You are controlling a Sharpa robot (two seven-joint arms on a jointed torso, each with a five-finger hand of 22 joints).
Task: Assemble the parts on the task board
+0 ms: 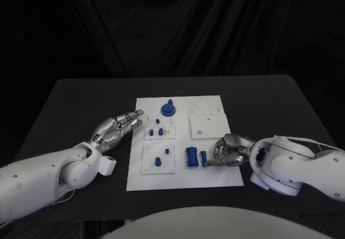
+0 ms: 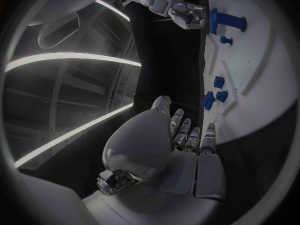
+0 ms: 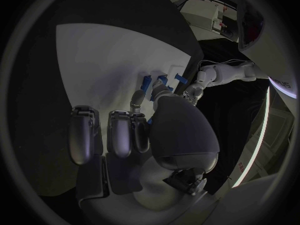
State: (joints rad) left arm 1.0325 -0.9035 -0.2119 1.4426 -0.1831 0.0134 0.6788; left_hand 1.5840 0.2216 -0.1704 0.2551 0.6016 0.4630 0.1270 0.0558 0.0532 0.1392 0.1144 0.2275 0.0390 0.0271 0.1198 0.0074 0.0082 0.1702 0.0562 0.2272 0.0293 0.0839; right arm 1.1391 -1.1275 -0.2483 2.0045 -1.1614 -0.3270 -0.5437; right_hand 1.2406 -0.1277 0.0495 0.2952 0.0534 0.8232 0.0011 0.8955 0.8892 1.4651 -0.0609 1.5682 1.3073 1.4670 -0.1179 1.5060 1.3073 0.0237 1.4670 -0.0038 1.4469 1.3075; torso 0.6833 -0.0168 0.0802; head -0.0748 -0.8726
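Curling the right hand (image 1: 229, 152) beside a blue peg (image 1: 203, 158) on the white board (image 1: 216, 177), seemingly to grasp it; grip impossible to tell. Holding the left hand (image 1: 115, 130) released, fingers straight, above the board's left edge.

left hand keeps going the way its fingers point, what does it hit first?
Likely the task board: the left hand points up-right with fingertips at the board's left edge, heading toward the small blue parts on the raised plate. Height above the board is unclear.
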